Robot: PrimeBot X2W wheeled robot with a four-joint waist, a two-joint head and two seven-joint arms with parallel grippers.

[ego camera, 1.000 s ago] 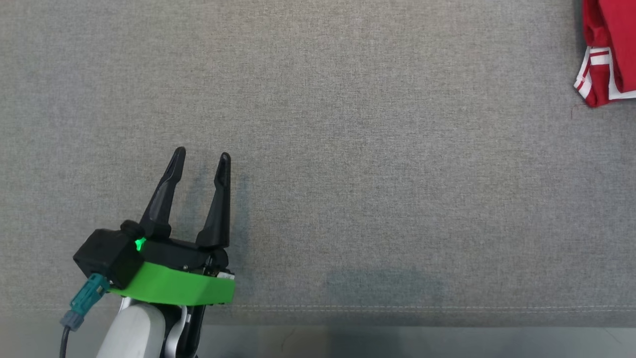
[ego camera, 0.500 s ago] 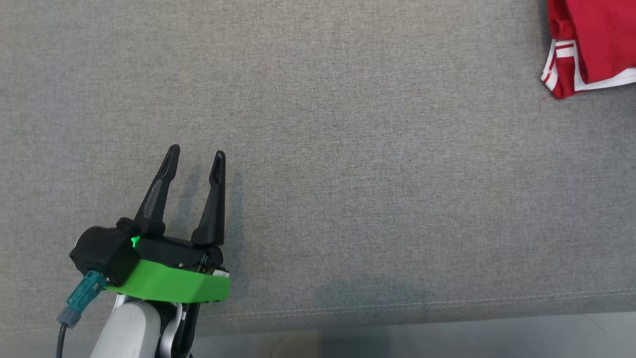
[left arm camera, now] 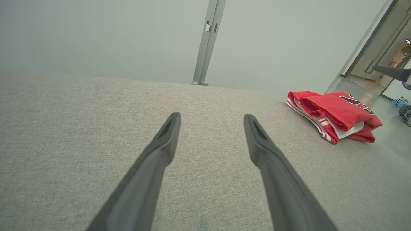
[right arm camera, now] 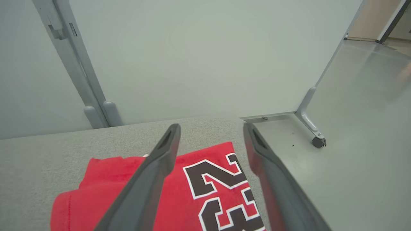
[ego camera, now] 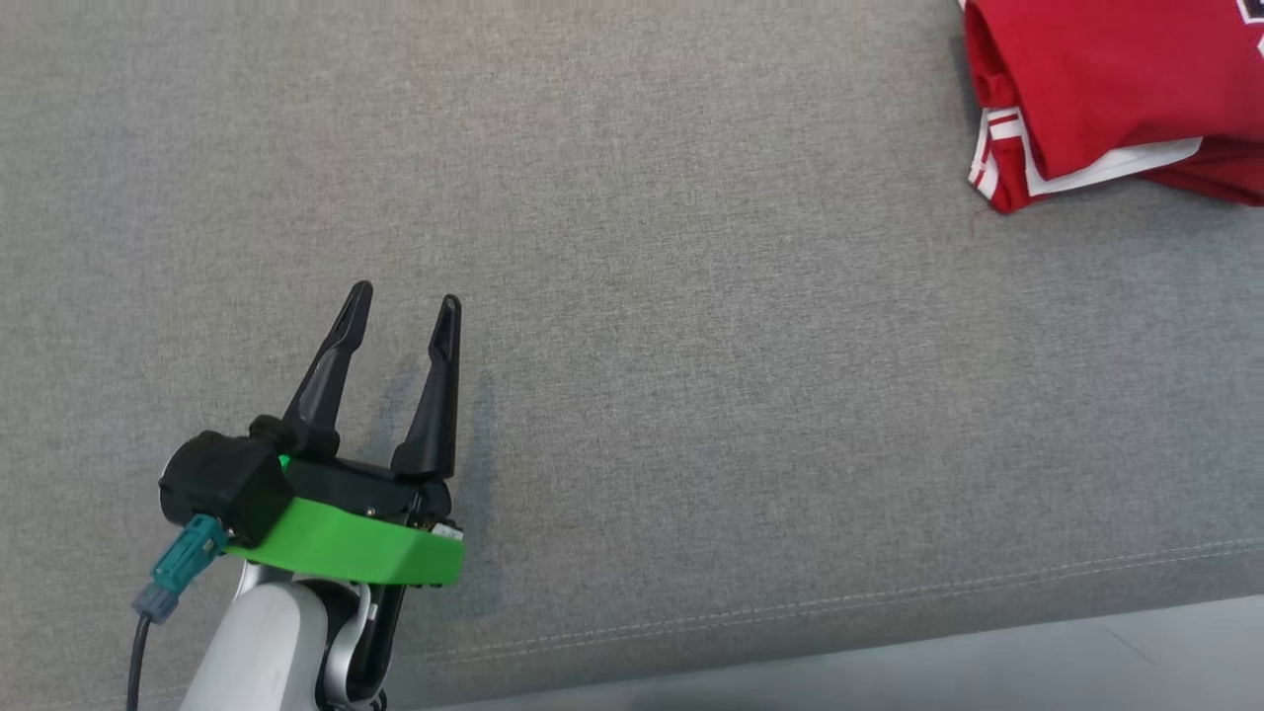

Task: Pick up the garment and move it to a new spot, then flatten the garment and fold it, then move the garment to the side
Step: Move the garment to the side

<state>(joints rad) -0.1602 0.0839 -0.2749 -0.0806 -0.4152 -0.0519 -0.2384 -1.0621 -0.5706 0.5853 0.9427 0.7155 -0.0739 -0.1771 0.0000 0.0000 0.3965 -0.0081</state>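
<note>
Coarse matt cloth surface (ego camera: 691, 395), soft cloth garment (ego camera: 1086, 79), matt black plastic left pincer (ego camera: 405, 301)

A red garment (right arm camera: 179, 205), lying at the right end of a grey surface (right arm camera: 38, 154), carries large black digits (right arm camera: 212, 178) outlined in white: a clear 2, then a partly cut-off digit resembling 3.

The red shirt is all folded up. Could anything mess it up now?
Maybe two things. The red shirt lies very near the edge of the grey cushion, with bare floor beside it, so a bump could slide it off. Also, the right hand hangs open just above the shirt, and a finger could catch the cloth and spoil the fold.
</note>
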